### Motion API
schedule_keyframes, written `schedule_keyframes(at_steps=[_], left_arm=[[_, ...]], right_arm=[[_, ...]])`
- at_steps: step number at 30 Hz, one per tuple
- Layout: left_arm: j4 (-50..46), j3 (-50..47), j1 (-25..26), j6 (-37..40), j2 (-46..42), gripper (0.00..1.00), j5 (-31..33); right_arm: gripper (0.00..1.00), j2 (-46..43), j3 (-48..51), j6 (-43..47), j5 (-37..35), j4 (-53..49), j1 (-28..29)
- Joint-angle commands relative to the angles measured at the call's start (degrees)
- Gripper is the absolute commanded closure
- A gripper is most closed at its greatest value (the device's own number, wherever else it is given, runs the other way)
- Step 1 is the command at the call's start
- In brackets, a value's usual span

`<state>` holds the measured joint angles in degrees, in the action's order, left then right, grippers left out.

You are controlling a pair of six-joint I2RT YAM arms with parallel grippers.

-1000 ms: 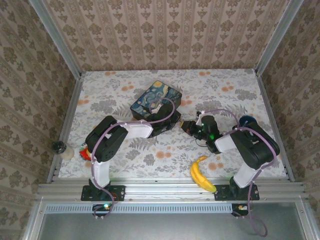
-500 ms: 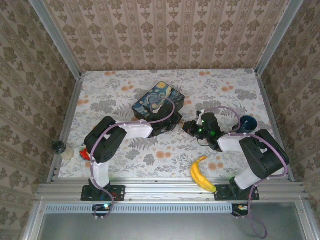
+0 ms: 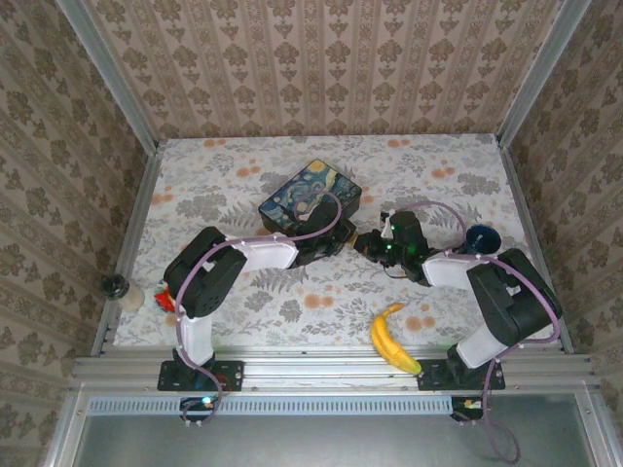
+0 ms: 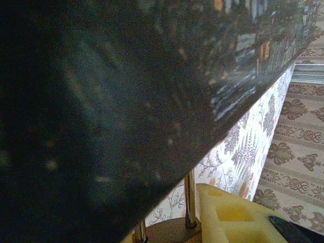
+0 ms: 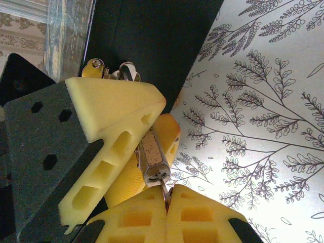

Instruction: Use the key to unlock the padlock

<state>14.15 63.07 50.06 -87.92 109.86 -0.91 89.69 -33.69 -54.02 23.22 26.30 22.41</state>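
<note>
The flowered table (image 3: 292, 306) spreads below me. On it, toward 11 o'clock from its middle, lies the starry-night box (image 3: 310, 195); its dark side wall looms close in front of my left wrist camera. A banana (image 3: 393, 339) lies at 5 o'clock near the front edge. A dark blue cup (image 3: 480, 237) stands at 3 o'clock, just beside my right arm.

My left pincer (image 3: 334, 237) reaches in from 8 o'clock to the box's near right side. My right pincer (image 5: 166, 201) comes from 4 o'clock. The two meet tip to tip at about 5 o'clock of the box.

My left pincer is drawn in narrow, its yellow foam fingers (image 5: 114, 119) pressed on either side of the padlock (image 5: 151, 153). It holds the small brass body just beside the box wall, its end face turned to 6 o'clock in my right wrist view. In my left wrist view the thin silvery shackle (image 4: 190, 195) rises from the brass toward the box's lower edge. Whether it passes through the clasp I cannot tell.

My right pincer is fully closed, its pads pinched together on the key (image 5: 164, 187). The thin shaft pokes out at 12 o'clock and meets the padlock's end face. How deep it sits I cannot tell.
</note>
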Motion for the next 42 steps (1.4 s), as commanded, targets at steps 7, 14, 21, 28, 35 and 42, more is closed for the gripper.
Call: schedule_keyframes(at_steps=[7, 14, 21, 28, 35, 42], left_arm=[[-3.95, -0.38, 5.76, -2.61, 0.31, 1.00, -15.59], [-2.11, -1.35, 5.77, -3.40, 0.44, 1.00, -15.87], [-3.41, -1.66, 5.56, -2.41, -0.69, 1.00, -15.19], [-2.47, -3.96, 3.78, -3.22, -1.05, 1.00, -13.62], [-3.72, -4.53, 3.28, -2.52, -1.67, 1.00, -12.54], [-3.61, -3.94, 3.50, -2.70, -0.80, 1.00, -12.98]], right_arm=[[0.88, 0.82, -5.45, 6.51, -0.35, 6.20, -0.13], [0.67, -1.58, -8.33, 14.59, -4.58, -1.57, -0.21], [0.48, -4.01, -8.88, 16.75, -5.72, -8.77, -0.20], [0.42, -9.63, -5.48, 18.22, -6.81, -17.87, -0.22], [0.43, -17.33, -0.51, 18.69, -6.03, -19.23, -0.19], [0.62, -17.26, 2.02, 16.52, -3.71, -15.10, 0.01]])
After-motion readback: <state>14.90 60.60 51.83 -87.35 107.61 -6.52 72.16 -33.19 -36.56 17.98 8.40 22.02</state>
